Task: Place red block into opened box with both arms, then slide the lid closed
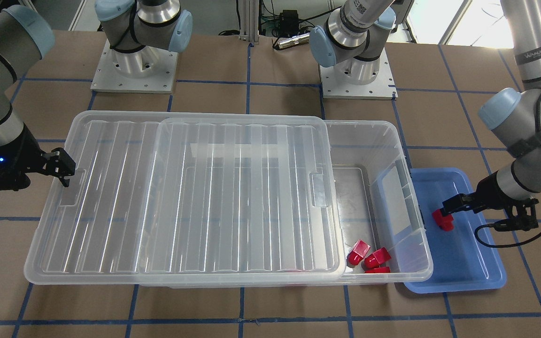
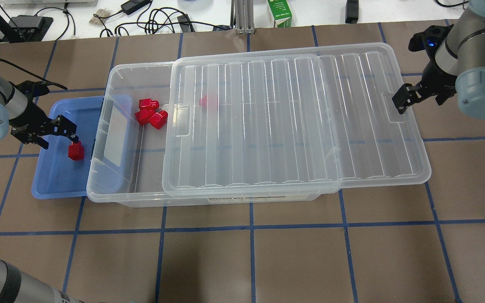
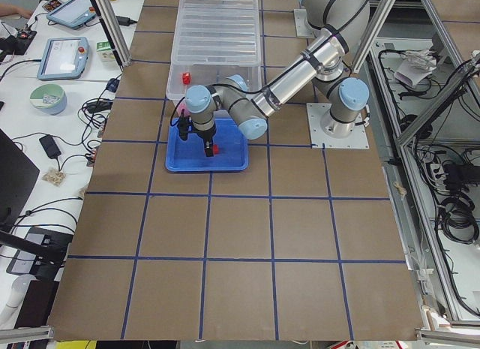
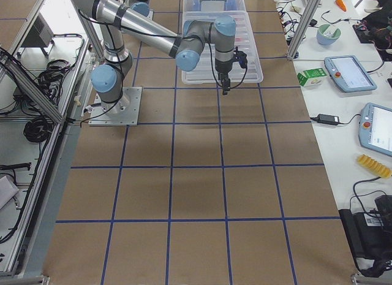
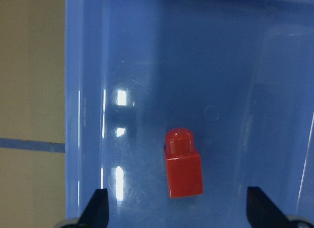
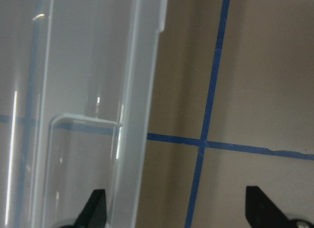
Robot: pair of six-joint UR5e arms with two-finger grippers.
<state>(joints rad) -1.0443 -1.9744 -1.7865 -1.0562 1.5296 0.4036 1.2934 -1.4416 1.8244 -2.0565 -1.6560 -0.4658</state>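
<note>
upright-looking red block beside box, lid part-open

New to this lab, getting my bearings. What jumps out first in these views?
The big clear box mid-table, its ribbed lid slid partway off toward the robot's right. Several red blocks sit in its open end, and one red block lies in the blue tray under the open left gripper.

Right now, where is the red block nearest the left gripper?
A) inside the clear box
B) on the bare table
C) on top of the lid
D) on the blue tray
D: the red block lies on the floor of the blue tray. It sits at the open fingers of the left gripper, outside the box.
</note>
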